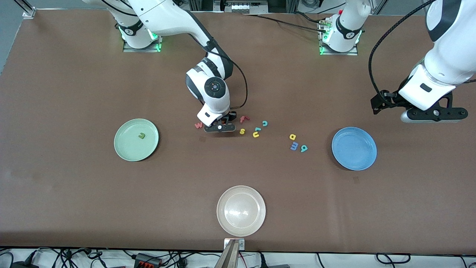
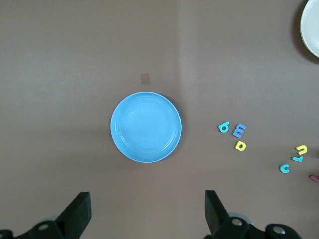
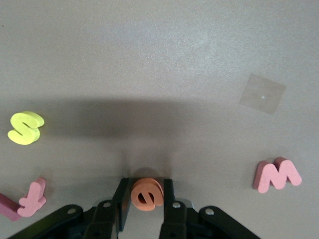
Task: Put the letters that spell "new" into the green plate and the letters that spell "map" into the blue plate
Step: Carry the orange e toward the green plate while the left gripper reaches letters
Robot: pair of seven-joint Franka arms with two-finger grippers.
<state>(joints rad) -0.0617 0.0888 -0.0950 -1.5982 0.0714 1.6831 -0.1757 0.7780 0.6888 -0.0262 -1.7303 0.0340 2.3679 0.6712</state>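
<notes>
My right gripper (image 1: 220,127) is down on the table among the loose letters, part open around the orange "e" (image 3: 147,194), which stands between its fingers. The red-pink "w" (image 1: 198,125) lies beside it toward the green plate (image 1: 128,147). The dark green "n" (image 1: 141,136) lies in that plate. The yellow "a" (image 1: 292,137), blue-purple "m" (image 1: 294,146) and teal "p" (image 1: 304,148) lie together on the table near the blue plate (image 1: 354,148), which holds nothing. My left gripper (image 1: 433,115) waits open in the air over bare table beside the blue plate (image 2: 146,127).
A red "f" (image 1: 243,119), yellow "s" (image 1: 242,131), yellow "u" (image 1: 256,134) and teal "c" (image 1: 265,123) lie close to my right gripper. A cream-white plate (image 1: 241,210) sits near the table's front edge.
</notes>
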